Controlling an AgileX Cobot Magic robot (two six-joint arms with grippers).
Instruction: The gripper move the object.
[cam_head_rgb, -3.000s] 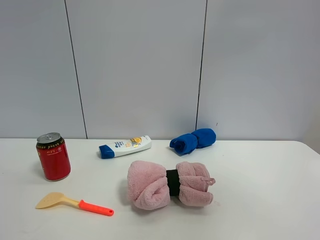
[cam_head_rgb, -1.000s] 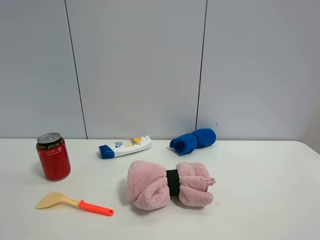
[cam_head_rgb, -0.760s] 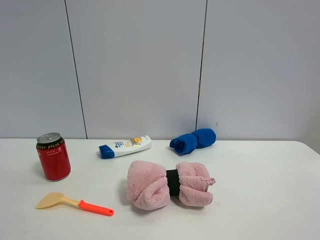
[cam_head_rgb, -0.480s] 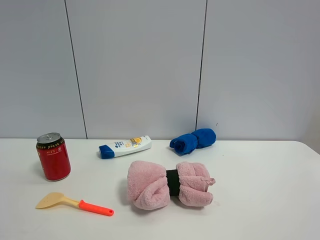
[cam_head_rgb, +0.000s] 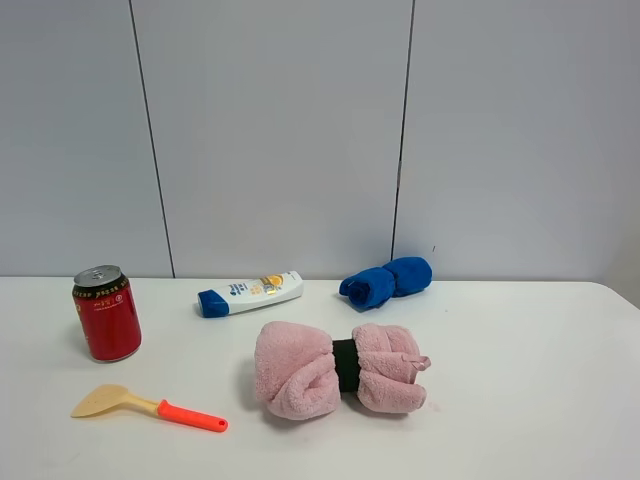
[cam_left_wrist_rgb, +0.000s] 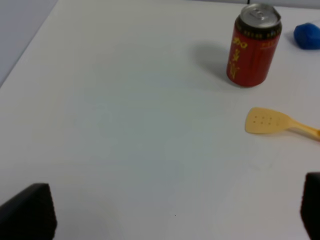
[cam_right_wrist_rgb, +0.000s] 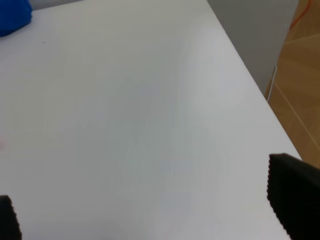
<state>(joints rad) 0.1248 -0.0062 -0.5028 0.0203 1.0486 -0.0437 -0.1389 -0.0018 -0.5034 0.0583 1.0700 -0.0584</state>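
White table (cam_head_rgb: 520, 400), seen from a high camera, neither arm in that view. Nearest, front left: scoop (cam_head_rgb: 150, 406) with tan head and orange-red handle, lying flat, head pointing left, untouched. Centre: pink rolled towel (cam_head_rgb: 338, 369) bound by a dark band. Left, just behind the scoop: red can (cam_head_rgb: 106, 313), upright. Farther back: white-and-blue tube (cam_head_rgb: 250, 293) lying on its side, then a blue rolled cloth (cam_head_rgb: 386, 281) near the grey wall. Left gripper (cam_left_wrist_rgb: 175, 215): fingers spread wide, nothing between them, hovering over bare table with scoop and can ahead. Right gripper (cam_right_wrist_rgb: 150, 212): fingers wide apart, empty, near the table's right edge.
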